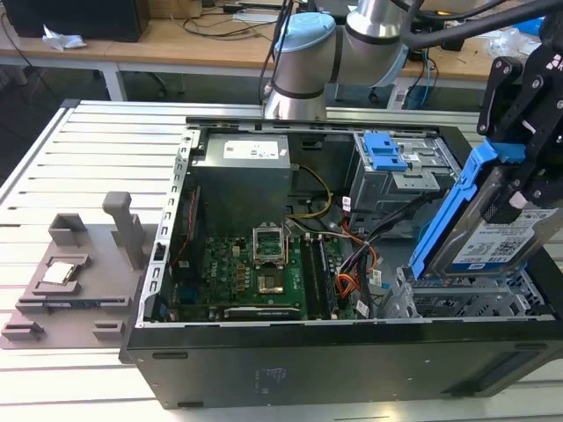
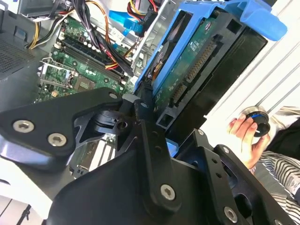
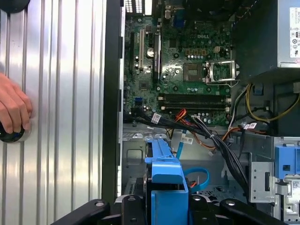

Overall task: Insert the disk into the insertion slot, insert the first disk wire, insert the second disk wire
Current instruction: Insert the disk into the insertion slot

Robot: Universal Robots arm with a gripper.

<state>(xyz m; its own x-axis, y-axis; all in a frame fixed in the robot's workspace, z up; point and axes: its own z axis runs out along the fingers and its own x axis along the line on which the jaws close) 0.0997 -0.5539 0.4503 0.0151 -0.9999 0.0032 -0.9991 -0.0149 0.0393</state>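
Slot [image 1: 457,303], at the case's [image 1: 290,360] near corner on the exterior view's right, sits under the disk [image 1: 493,242], which is tilted, seemingly to slide in; contact unclear. Gripper [image 1: 521,180] clamps the disk, one fingertip visible on its labelled face. Second wire [image 3: 197,178] loops beyond, plug unseen.

Open black computer case [image 1: 290,360] on slatted metal table [image 1: 53,176]; inside, green motherboard [image 1: 237,272] beside grey power supply [image 1: 242,167]; grey fixture [image 1: 79,272] at the exterior view's left.

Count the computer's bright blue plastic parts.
2. One frames the disk, tilted above the insertion slot; one is the latch atop the grey drive box. Others may be hidden.
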